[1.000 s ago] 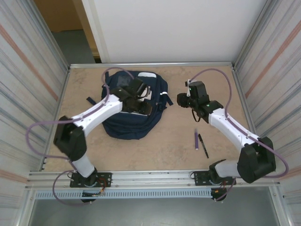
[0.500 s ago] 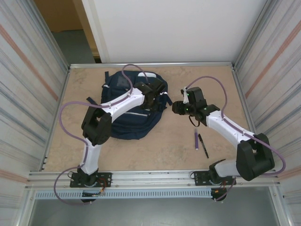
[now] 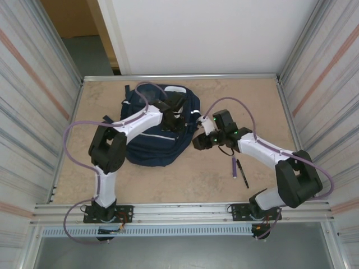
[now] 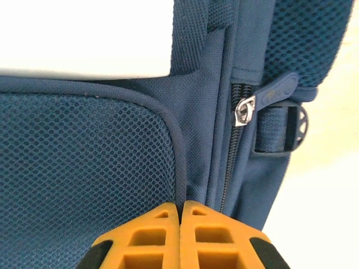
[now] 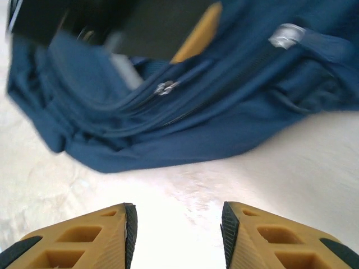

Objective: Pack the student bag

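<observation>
Tan tabletop (image 3: 224, 179), student bag (image 3: 147, 148) beneath left hand (image 4: 180, 212), near right hand (image 5: 178, 217).

Bare table (image 3: 185, 174) before student bag (image 3: 147, 150)

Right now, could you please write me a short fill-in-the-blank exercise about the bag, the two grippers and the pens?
1. The left gripper, against the student bag, has its jaws ____.
2. The right gripper, beside the bag, has its jaws ____.
3. The purple pen and the black pen lie on the ____, outside the bag.
Missing words: shut; open; table.
</observation>
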Controlling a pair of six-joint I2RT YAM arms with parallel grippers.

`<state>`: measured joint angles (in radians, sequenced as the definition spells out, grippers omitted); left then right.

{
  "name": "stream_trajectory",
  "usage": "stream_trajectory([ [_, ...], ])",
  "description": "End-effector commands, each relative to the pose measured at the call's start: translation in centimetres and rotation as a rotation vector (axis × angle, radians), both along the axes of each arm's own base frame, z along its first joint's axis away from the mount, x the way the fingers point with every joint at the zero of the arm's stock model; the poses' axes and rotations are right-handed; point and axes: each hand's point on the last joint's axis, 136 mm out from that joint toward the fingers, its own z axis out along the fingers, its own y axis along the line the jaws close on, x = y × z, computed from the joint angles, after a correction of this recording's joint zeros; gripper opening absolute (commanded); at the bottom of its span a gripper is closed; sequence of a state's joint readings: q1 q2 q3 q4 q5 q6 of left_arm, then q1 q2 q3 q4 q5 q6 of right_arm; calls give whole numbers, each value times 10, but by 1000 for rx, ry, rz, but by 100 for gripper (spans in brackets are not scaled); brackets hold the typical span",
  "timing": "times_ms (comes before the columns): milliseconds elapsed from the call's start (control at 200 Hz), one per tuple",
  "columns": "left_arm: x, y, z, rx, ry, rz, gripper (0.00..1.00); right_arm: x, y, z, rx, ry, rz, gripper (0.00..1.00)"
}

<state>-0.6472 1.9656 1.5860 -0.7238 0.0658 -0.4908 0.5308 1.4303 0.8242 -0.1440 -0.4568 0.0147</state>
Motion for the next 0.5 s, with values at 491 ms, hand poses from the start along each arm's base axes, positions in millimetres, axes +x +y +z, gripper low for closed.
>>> stream_trajectory([
  [491, -64, 9, 52, -222, 63, -41, 0, 9, 68, 14, 96, -642, 524, 45],
])
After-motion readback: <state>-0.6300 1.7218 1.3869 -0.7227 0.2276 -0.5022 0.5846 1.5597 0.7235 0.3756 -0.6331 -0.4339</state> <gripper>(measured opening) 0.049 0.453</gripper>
